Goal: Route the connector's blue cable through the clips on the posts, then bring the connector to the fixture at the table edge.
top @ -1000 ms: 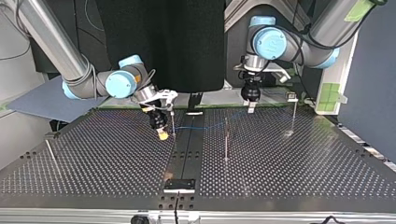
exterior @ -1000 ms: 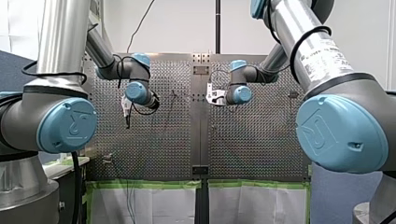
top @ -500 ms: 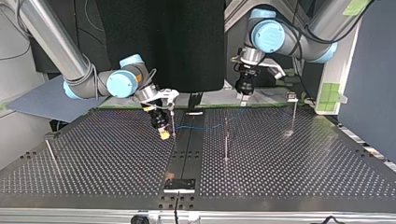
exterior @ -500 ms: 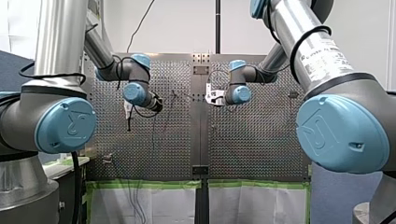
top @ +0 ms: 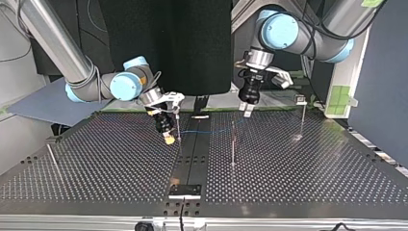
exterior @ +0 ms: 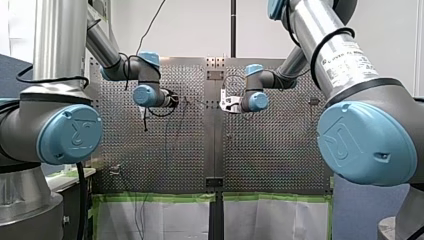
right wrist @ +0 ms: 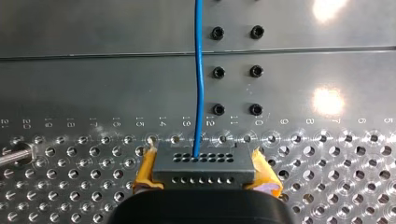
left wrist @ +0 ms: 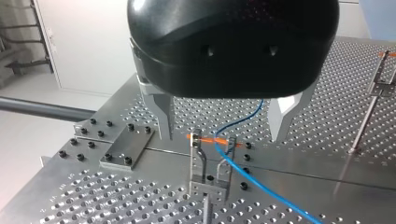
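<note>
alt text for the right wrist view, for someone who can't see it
My right gripper, with yellow pads, is shut on a grey connector with rows of small holes. A blue cable leaves the connector and runs straight ahead over the perforated table and a plain metal strip with black screws.

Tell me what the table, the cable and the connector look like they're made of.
Table: bare metal, probably aluminium. It has a brushed grey sheen, lamp glare and drilled holes.
Cable: blue sheath that looks like plastic, smooth and slightly glossy, curving softly.
Connector: dark grey and matte, likely moulded plastic, with neat rows of small holes in its face.
</note>
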